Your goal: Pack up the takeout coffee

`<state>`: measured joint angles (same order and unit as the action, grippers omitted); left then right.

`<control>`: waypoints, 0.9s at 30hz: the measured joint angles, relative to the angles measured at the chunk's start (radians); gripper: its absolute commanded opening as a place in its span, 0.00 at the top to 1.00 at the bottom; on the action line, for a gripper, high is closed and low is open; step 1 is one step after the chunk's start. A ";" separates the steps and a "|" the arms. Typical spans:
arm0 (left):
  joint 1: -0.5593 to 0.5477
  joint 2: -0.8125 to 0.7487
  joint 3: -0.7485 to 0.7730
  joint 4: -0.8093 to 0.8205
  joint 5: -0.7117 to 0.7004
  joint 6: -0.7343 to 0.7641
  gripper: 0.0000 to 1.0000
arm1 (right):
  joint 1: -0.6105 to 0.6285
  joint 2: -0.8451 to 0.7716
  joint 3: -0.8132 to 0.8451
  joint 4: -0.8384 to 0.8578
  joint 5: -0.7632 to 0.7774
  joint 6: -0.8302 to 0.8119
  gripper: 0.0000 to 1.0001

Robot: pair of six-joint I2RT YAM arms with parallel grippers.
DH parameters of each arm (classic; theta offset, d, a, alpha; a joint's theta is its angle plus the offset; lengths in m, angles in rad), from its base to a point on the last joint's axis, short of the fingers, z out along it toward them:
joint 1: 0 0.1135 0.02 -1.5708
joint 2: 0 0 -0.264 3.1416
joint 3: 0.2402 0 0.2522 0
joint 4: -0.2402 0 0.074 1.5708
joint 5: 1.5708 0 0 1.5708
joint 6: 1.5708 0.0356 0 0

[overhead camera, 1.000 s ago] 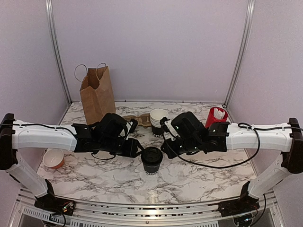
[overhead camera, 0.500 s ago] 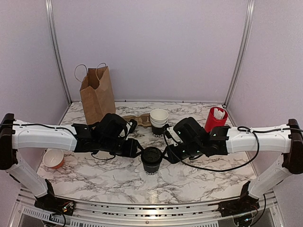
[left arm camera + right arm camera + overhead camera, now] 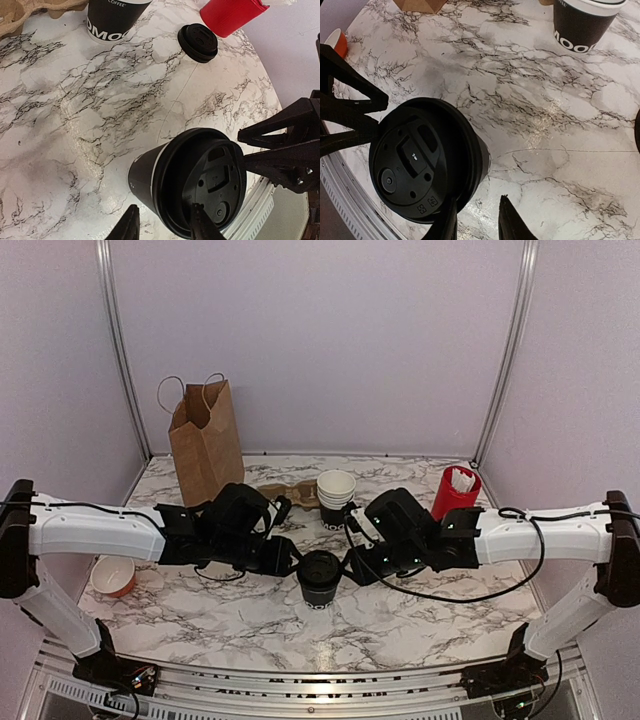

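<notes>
Right gripper (image 3: 352, 565) moved in against right side of takeout coffee (image 3: 320, 576), fingers spread; left gripper (image 3: 289, 559) at its left side, also spread; cup upright, near-centre of table (image 3: 420, 625)

High rear overview, wrist close-ups, takeout coffee (image 3: 320, 570) shared

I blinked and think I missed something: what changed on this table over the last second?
The right gripper drew in toward the near edge, away from the cup stack, ending close beside the lidded black cup. Nothing was grasped or released. The left gripper, the cup, the stack and the paper bag stayed put.
</notes>
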<state>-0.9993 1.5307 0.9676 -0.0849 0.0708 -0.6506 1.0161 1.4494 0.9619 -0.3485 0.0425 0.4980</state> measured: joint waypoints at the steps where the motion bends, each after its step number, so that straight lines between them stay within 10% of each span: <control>1: -0.002 0.004 0.000 0.007 0.001 0.000 0.67 | 0.000 0.005 -0.001 0.002 0.000 0.001 0.72; 27: -0.011 -0.078 -0.029 0.005 -0.080 -0.006 0.66 | 0.014 0.034 0.005 0.004 0.085 0.026 0.72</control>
<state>-1.0107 1.4525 0.9382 -0.0803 -0.0097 -0.6571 1.0298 1.4830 0.9668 -0.3443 0.1272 0.5236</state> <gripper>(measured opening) 0.348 0.278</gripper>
